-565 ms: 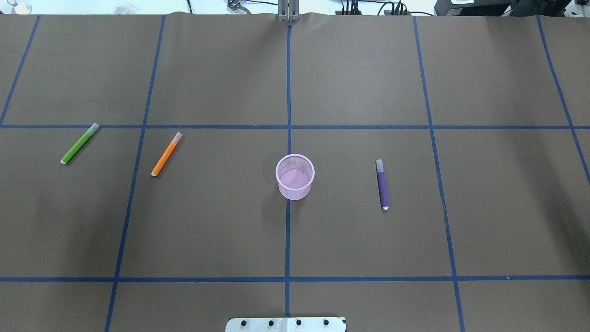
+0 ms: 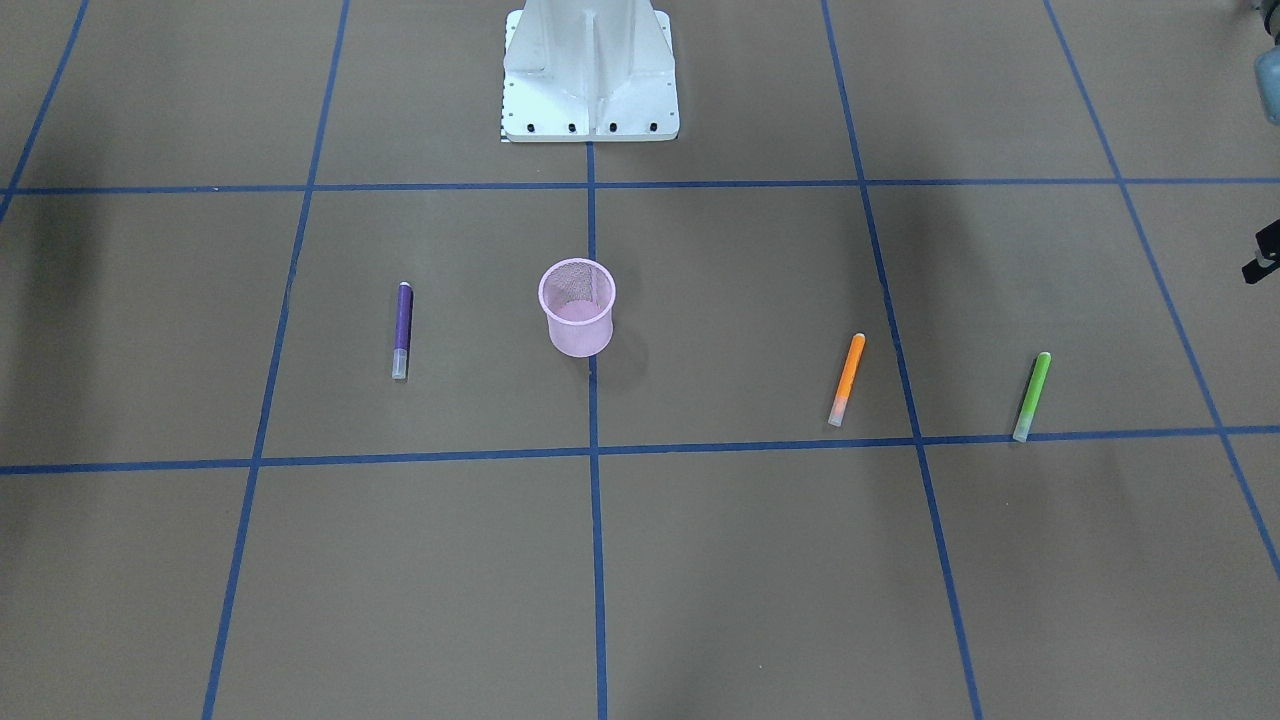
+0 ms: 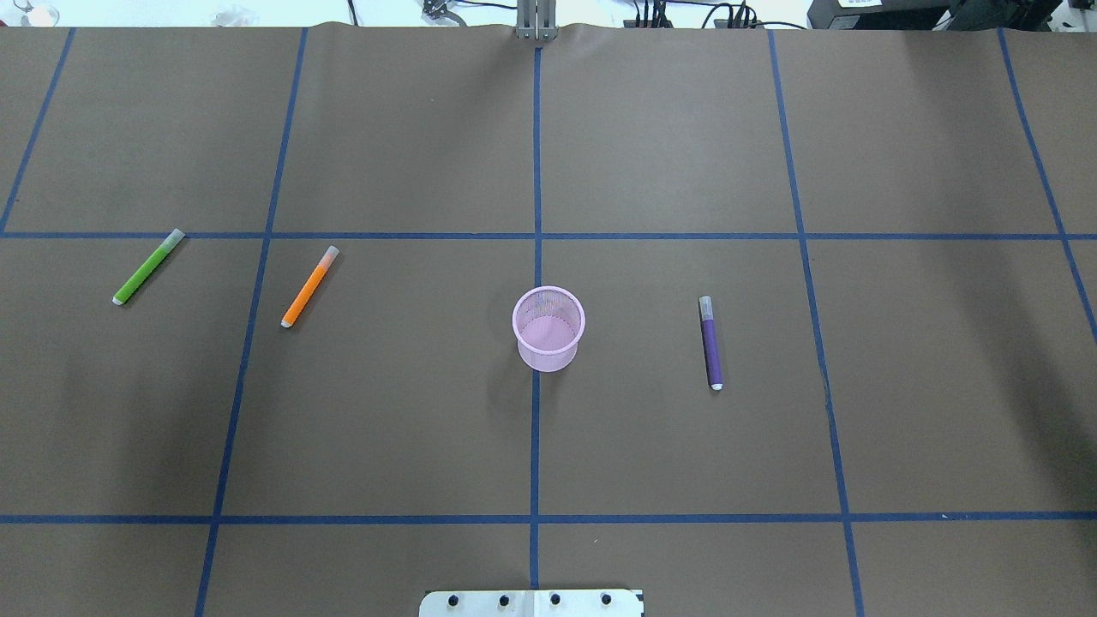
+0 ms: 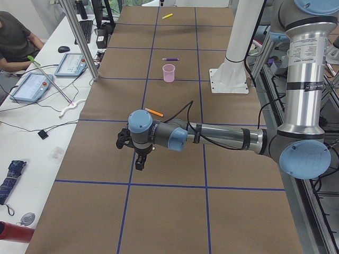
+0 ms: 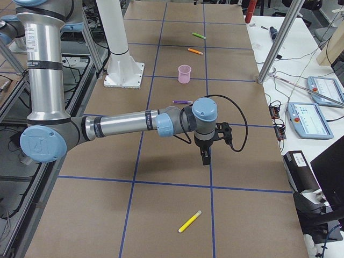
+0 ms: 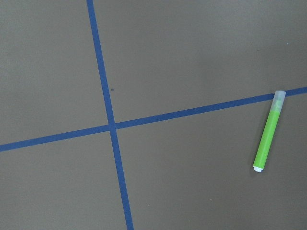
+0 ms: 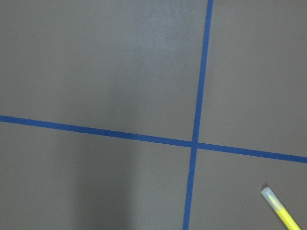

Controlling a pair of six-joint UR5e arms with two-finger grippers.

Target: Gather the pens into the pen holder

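Claw opening could not be told on either arm. The left gripper [image 4: 139, 164] and the right gripper [image 5: 205, 157] showed in the side views, each pointing down above bare table. Every pen lay on the table, so neither gripper held one.

Over the last moment nothing on the table had shifted. The green pen [image 3: 148, 266], the orange pen [image 3: 309, 286], the purple pen [image 3: 710, 342] and the pink mesh pen holder [image 3: 548, 356] all lay where they had been. The holder was empty, so I judged the task to be at its very start, with all the collecting yet to do. The left wrist view had the green pen at its right side, which suggested that arm was nearest to a first pick.

The holder stood upright on the centre blue tape line [image 3: 536, 171], in front of the robot's base plate [image 3: 531, 602]. The purple pen lay to its right and the orange and green pens to its left, all well apart from it. The green pen's cap end touched a cross line of tape. Each pen had open table on every side, so nothing crowded a descent. A yellow marker [image 5: 190, 221] lay near the table's right end, beyond the right gripper and outside the overhead view.
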